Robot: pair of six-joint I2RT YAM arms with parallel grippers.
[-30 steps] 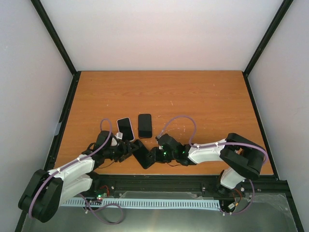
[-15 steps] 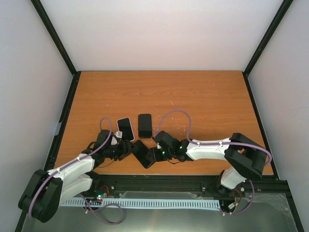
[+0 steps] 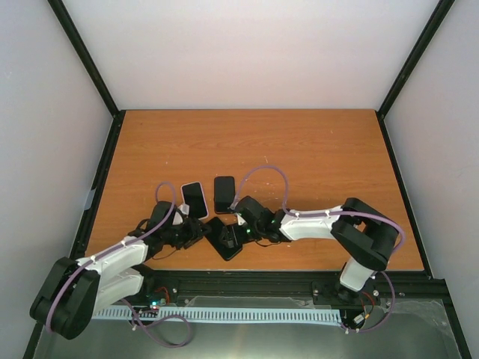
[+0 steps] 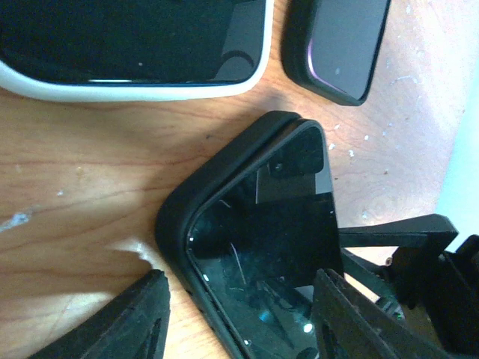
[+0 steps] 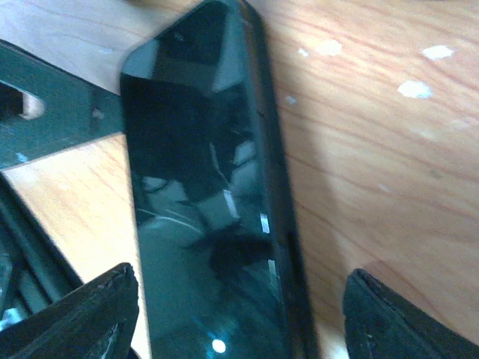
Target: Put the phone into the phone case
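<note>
The black phone case [image 4: 176,217] lies flat on the wooden table near the front edge, with the dark-screened phone [image 4: 262,232] lying in it. The case's thick rim wraps the phone's left side and top corner; the rim on the right side is hidden. From above, the phone in its case [image 3: 224,238] sits between both grippers. My left gripper [image 4: 239,321] is open and straddles the near end, with a strip of bare wood between its left finger [image 4: 138,318] and the rim. My right gripper [image 5: 239,321] is open, with its left finger right at the phone's edge.
A white-edged phone [image 3: 194,199] and a second black phone [image 3: 224,194] lie face up just beyond the case, close to both grippers. The black rail [image 3: 247,283] of the table's front edge runs right behind the arms.
My right gripper has opened wide. My left gripper's fingers have narrowed somewhat around the case. The phone in its case has barely shifted.
</note>
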